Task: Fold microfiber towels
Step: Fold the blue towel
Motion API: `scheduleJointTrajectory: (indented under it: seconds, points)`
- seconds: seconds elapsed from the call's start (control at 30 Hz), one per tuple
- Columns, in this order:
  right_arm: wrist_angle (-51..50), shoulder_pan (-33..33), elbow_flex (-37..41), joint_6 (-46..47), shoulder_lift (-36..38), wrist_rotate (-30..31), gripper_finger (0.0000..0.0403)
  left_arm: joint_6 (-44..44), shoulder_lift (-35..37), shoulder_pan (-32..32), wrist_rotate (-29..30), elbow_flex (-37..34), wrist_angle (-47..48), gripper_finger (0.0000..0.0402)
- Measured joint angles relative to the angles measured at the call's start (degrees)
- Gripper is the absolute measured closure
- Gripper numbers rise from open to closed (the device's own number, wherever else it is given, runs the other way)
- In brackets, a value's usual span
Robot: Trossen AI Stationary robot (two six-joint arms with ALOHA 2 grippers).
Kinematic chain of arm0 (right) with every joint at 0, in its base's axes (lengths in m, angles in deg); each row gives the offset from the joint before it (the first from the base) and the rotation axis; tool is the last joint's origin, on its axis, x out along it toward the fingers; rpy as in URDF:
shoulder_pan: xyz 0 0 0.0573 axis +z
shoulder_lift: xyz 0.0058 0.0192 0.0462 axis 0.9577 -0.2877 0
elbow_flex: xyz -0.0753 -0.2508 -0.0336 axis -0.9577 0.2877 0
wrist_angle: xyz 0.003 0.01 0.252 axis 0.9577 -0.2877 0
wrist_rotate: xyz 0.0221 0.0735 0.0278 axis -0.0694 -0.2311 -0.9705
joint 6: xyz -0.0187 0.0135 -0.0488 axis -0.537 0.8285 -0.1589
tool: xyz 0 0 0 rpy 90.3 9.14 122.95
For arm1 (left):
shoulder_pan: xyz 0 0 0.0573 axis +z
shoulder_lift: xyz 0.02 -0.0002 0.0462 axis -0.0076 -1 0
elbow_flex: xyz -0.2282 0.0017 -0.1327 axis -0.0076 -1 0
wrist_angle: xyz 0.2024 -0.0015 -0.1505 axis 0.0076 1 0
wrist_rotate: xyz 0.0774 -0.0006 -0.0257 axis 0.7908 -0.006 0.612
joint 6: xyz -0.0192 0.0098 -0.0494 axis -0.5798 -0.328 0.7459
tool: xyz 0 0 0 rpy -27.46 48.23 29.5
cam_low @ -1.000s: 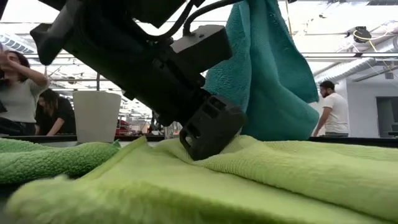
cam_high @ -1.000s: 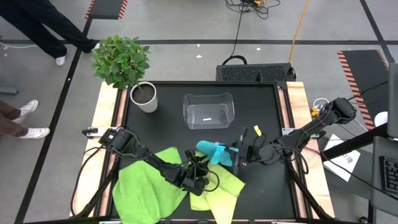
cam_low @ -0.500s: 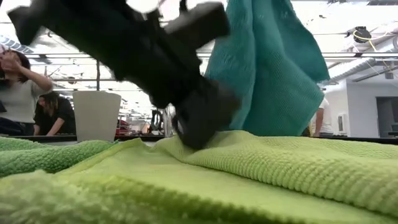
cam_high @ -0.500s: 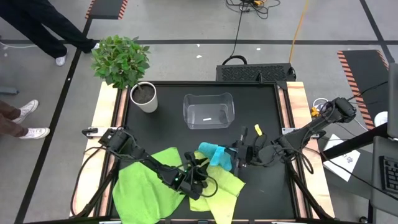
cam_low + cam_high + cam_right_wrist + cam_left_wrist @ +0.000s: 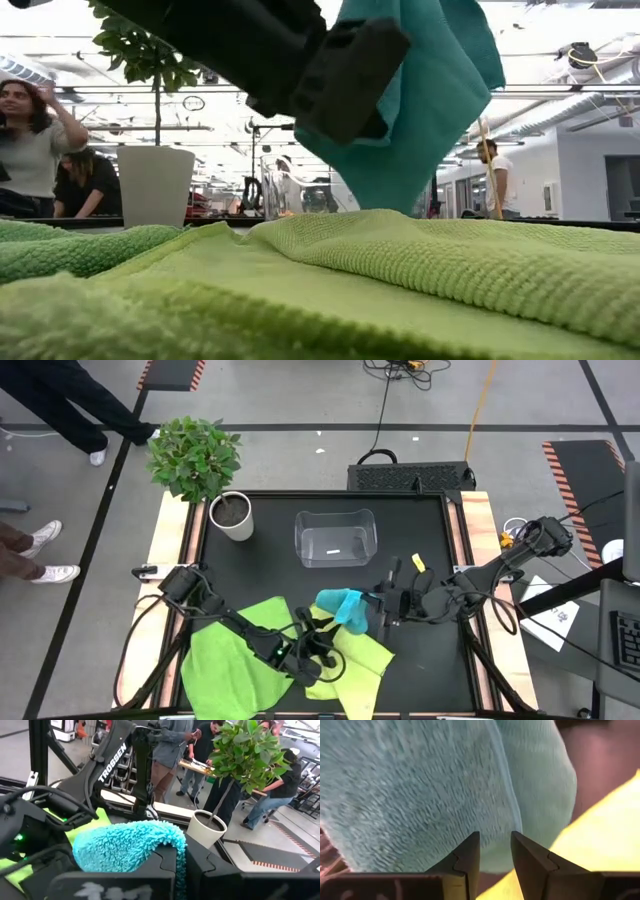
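High view first: I see the turquoise towel bunched and lifted near the table's middle, pinched tight in my right gripper, whose fingers are closed on its edge. From the low view it hangs clear above the pale towel. My left gripper sits just near-left of it over the pale towel, fingers a narrow gap apart and holding nothing; its wrist view shows turquoise pile right ahead of the fingertips. The bright green towel lies crumpled at the near left, touching the pale one. Farther back stand the clear bin and a potted plant.
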Motion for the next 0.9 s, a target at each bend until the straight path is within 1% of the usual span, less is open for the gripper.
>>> scheduleJointTrajectory:
  seconds: [0.17, 0.33, 0.43, 0.57, 0.83, 0.9]
  points:
    - [1.32, -0.38, 0.0, -1.27, 0.0, 0.07, 0.0403, -4.04, 0.0, -1.4, 3.69, 0.02, -4.53, 0.0288]
    - [2.55, -1.04, 0.0, -1.85, -0.06, 0.05, 0.0403, -4.5, 0.0, -1.99, 5.87, 0.12, -7.25, 0.0289]
    - [4.79, -1.6, 0.0, -2.94, -1.09, 0.09, 0.0403, -4.93, 0.0, -1.39, 7.96, 0.92, -7.18, 0.0289]
    - [7.8, -1.64, 0.0, -4.56, -2.21, 0.04, 0.0403, -5.3, 0.0, -0.35, 8.45, 2.94, -7.16, 0.0289]
    - [6.99, -1.74, 0.0, -4.39, -2.4, 0.04, 0.0403, -10.96, 0.02, -1.02, 17.26, 7.22, -6.65, 0.0289]
    - [6.96, -1.44, 0.0, -4.34, -2.4, 0.04, 0.0403, -11.0, 0.04, -0.9, 17.59, 7.58, -6.31, 0.0289]
